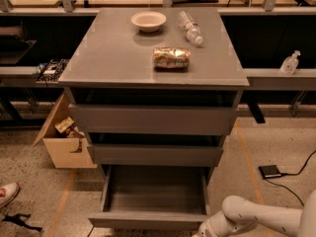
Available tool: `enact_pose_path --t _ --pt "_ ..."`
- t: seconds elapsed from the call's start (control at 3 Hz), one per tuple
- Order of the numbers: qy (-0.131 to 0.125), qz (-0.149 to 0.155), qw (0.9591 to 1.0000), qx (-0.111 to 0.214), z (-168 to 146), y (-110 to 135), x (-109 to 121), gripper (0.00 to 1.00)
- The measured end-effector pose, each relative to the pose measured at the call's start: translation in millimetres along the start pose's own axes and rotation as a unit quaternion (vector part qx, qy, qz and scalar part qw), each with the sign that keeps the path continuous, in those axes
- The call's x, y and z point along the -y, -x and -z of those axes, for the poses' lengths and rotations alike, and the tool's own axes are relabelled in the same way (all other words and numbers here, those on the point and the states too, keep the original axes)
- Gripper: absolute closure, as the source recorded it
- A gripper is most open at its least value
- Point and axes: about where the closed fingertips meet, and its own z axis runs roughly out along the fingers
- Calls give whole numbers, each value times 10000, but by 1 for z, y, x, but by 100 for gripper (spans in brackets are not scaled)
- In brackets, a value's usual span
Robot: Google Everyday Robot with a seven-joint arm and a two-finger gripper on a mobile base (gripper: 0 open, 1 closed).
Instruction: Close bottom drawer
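My gripper (203,231): low down, below the desk's front right corner and just beside the right end of the bottom drawer's front strip. It is cut off by the lower edge of the view.
Its state: parted and closing; I cannot tell whether it touches the drawer.
My arm (262,219): white, reaching in from the right along the floor.
Bottom drawer (154,195): pulled well out under the desk's front edge, its bare grey inside showing.
Middle drawer (155,154): standing a little forward of the desk body.
Top drawer (153,120): also out a little, just under the desk's front edge.
Desk (111,53): grey top.
Bowl (148,20): pale, near the back edge.
Water bottle (190,27): lying on its side toward the back right corner.
Snack bag (171,58): lying near the middle, closer to the front edge.
Cardboard box (63,143): on the floor, beside the desk's left edge.
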Motion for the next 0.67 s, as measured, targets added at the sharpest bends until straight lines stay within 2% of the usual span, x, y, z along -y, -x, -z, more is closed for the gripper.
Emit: enact_pose_path --t 0.67 --pt "46 -12 10000 -19 -5 -2 -1 85"
